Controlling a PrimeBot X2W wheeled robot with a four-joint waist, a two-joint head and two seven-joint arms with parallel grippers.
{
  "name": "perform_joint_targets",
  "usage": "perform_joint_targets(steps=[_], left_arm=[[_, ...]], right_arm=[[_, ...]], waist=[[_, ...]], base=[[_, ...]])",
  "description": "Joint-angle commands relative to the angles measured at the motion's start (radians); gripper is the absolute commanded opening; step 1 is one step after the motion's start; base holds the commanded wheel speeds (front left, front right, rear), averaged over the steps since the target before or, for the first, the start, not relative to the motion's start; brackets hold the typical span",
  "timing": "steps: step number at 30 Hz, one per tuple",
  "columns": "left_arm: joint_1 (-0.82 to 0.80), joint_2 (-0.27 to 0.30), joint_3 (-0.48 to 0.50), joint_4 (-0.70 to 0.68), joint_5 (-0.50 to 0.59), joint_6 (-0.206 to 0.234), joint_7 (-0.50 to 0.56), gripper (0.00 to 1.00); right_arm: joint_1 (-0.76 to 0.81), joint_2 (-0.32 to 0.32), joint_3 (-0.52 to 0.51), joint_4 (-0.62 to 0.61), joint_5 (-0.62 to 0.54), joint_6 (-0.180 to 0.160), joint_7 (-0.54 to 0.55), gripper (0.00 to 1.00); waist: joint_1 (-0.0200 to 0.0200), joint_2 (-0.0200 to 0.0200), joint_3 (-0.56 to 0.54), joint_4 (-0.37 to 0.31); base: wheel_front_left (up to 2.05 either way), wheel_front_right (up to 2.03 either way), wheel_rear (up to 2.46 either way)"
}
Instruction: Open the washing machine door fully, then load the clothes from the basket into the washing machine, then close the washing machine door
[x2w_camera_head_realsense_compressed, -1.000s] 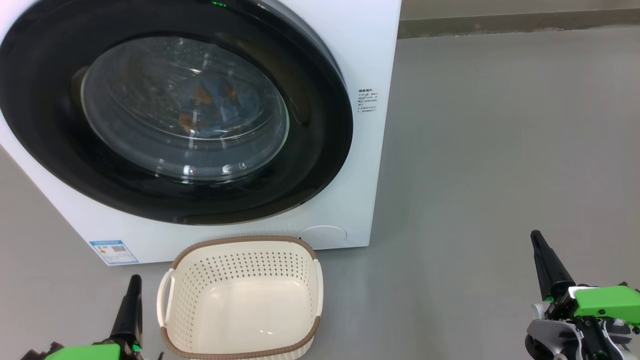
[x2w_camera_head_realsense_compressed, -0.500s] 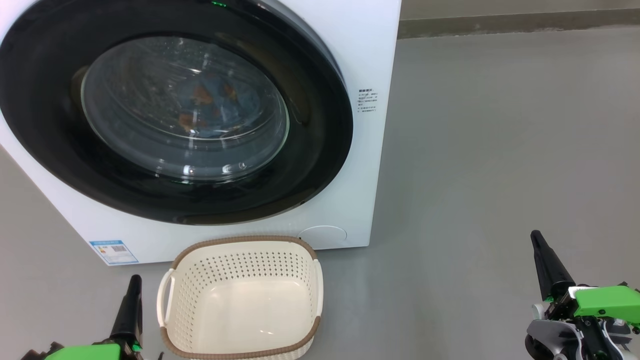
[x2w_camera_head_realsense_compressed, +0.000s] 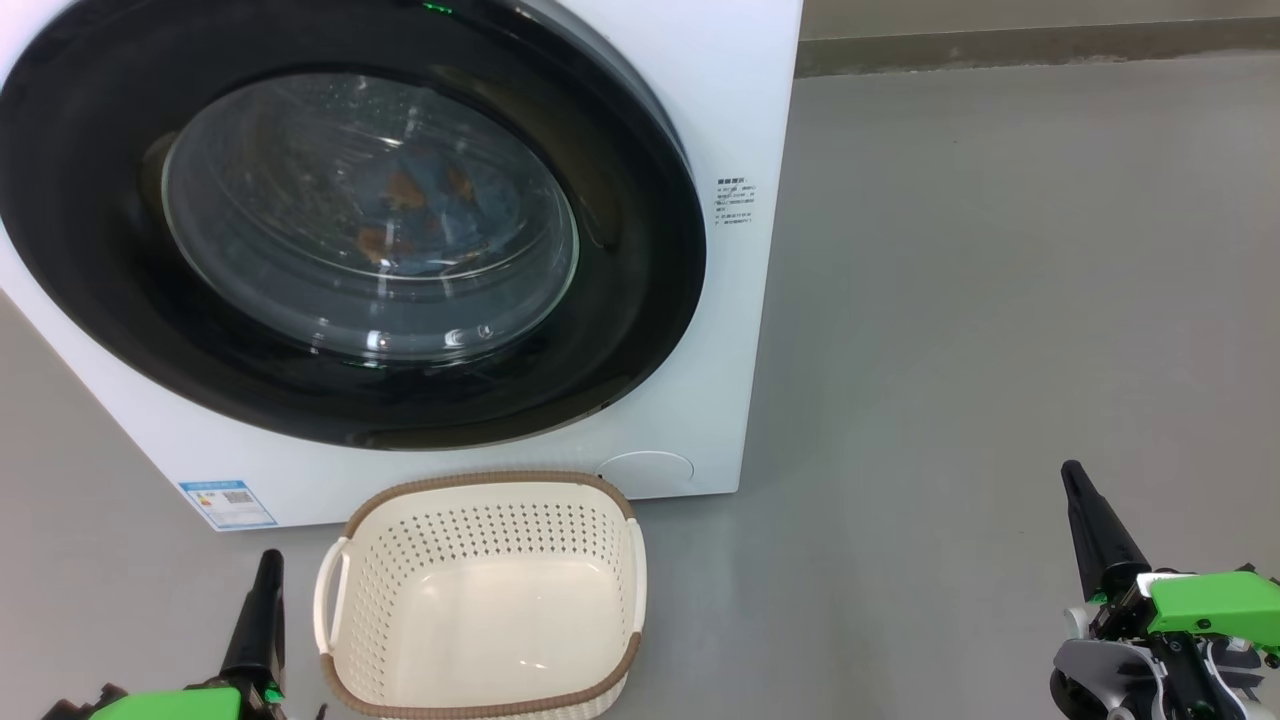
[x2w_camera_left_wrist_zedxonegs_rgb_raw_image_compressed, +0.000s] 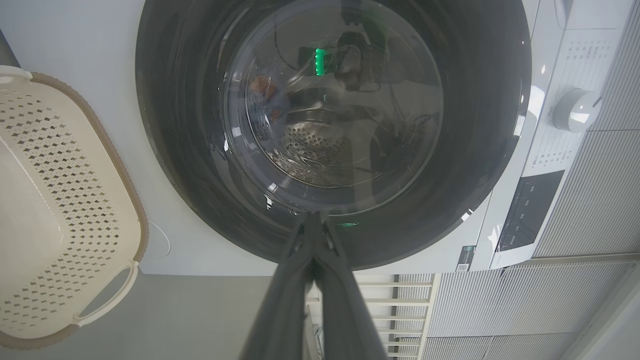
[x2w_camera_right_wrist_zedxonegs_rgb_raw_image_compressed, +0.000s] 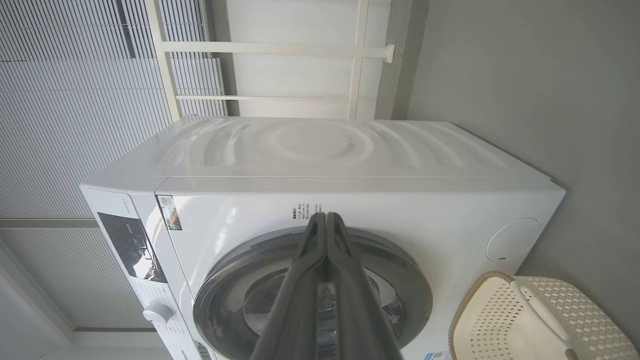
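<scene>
Grey floor (x2w_camera_head_realsense_compressed: 1000, 300); white slatted blinds (x2w_camera_right_wrist_zedxonegs_rgb_raw_image_compressed: 75, 100) behind.

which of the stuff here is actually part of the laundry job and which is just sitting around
Part of the job:
- washing machine
- washing machine door, shut
- clothes, seen through the door glass
- basket, empty

Just there:
- blue label sticker
- control dial
- white rail
- slatted wall
- grey floor
</scene>
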Motion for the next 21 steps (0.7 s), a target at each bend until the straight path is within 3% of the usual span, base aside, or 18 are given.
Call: perform_joint_targets(steps=[1,21], left_arm=[[-0.028,0.009,0.031,-0.031,-0.008,-0.005,0.006,0.00],[-0.028,0.009,0.031,-0.031,-0.008,-0.005,0.006,0.00]], right_arm=[[-0.016,-0.007,0.018,-0.029,-0.002,0.000,0.008,0.00],[-0.016,-0.007,0.017,-0.029,-0.002,0.000,0.008,0.00]], waist=[[0.0000,0.0000,0.000,0.000],[0.0000,0.0000,0.000,0.000]], base=[[0.00,0.00,0.00],[0.00,0.00,0.00]])
